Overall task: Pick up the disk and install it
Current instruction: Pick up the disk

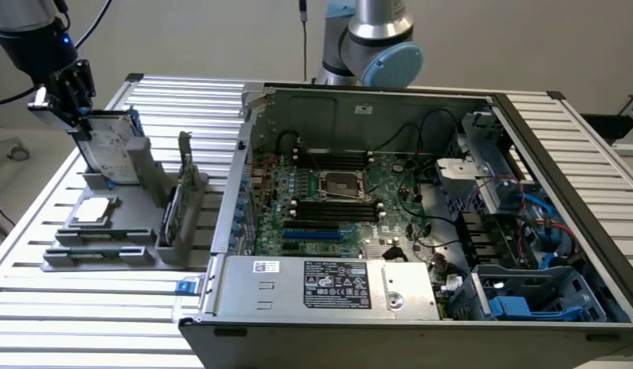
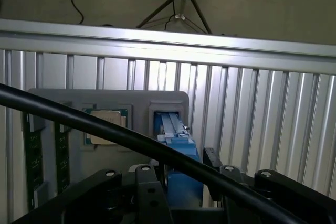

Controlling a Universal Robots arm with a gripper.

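The disk (image 1: 111, 150), a silver drive with a white label in a blue carrier, stands on edge in a slot of the grey holder (image 1: 131, 231) at the exterior view's left. My gripper (image 1: 78, 123) reaches down over its top end. In the wrist view the blue carrier of the disk (image 2: 178, 148) rises between my black fingers (image 2: 211, 158). The gripper (image 2: 181, 174) straddles it with a thin gap showing on one side, so it is open and close around the disk. The disk still rests in its slot.
The holder also carries a square processor chip (image 1: 94, 211), a green card (image 1: 172, 207) on edge and memory sticks (image 2: 34, 150). The open computer case (image 1: 398, 192) lies to the exterior view's right, with blue drive bays (image 1: 521, 304). A black cable (image 2: 79, 124) crosses the wrist view.
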